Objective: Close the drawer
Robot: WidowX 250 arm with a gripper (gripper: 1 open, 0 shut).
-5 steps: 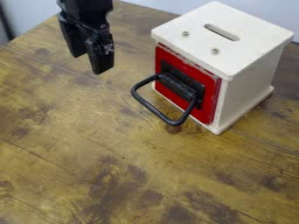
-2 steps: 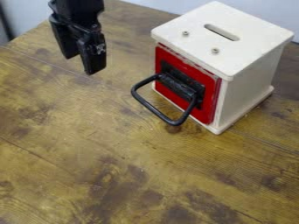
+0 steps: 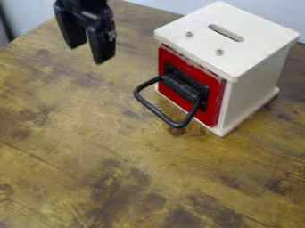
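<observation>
Claw: we see it [image 3: 86, 34] at the upper left, blurred, above the wood and well apart from the handle. We can tell that its fingers are open.
Tabletop: the brown wood [image 3: 71, 142] lies between our claw and the cabinet. If we came in too low while crossing, we could scrape it.
Loop handle: the black loop [image 3: 146, 105] juts out in front of the drawer. If we pushed on its outer bend off-centre, we might slip off, or twist the drawer in its slot. Hooking a finger inside and then backing away would pull the drawer open.
Bracket: this black mount [image 3: 183, 85] joins the loop to the front; we judge it the steadier place to press.
Drawer: the red front [image 3: 213, 105] sits in the cabinet's near face, looking almost or fully home. Misreading that, we could stop short or press needlessly.
Cabinet: the cream-white box [image 3: 252, 85] stands at the right. Too hard a shove could slide or turn it, since we see nothing bracing it.
</observation>
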